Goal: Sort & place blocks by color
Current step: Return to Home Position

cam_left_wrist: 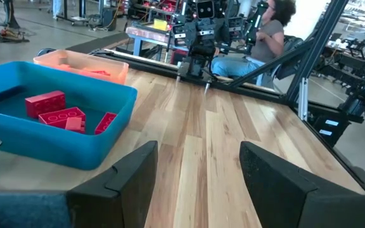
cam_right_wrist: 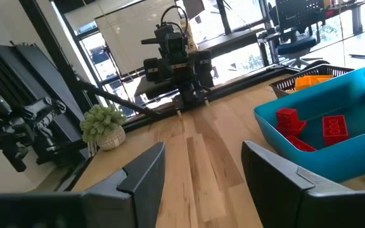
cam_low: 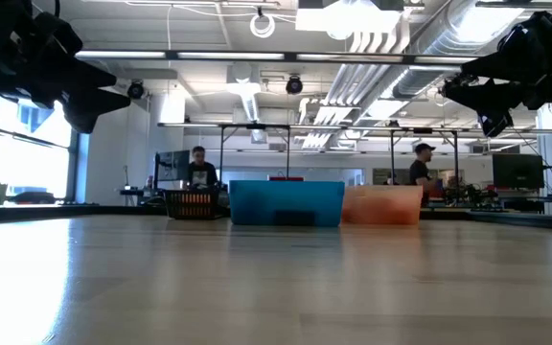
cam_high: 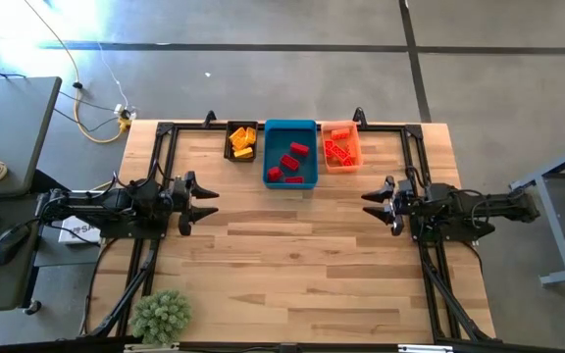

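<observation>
Left arm: the left gripper [cam_high: 208, 203] hangs over the left side of the table [cam_high: 292, 275], pointing toward the middle. Its fingers are about half open with nothing between them.
Right arm: the right gripper [cam_high: 369, 203] faces it from the right side, well apart from it, likewise released and empty.
Yellow: the yellow blocks [cam_high: 242, 140] lie heaped in the black bin [cam_high: 229, 147], the leftmost of three bins lined along the table's far edge.
Red: the red blocks [cam_high: 292, 162] lie scattered on the floor of the blue bin [cam_high: 290, 124], the middle and largest of the three.
Orange: the orange blocks [cam_high: 339, 149] lie in the orange bin [cam_high: 339, 125], just beside the blue bin on its right.
Spacing: both grippers are well apart from the bins, over the bare planks nearer the table's middle.
Near corner: a small green potted plant [cam_high: 161, 316] stands at the table's near left corner.
Beyond the table: in the low view, a person [cam_low: 198, 171] shows behind the black bin, and a second person [cam_low: 421, 165] behind the orange bin, both far back in the workshop.
</observation>
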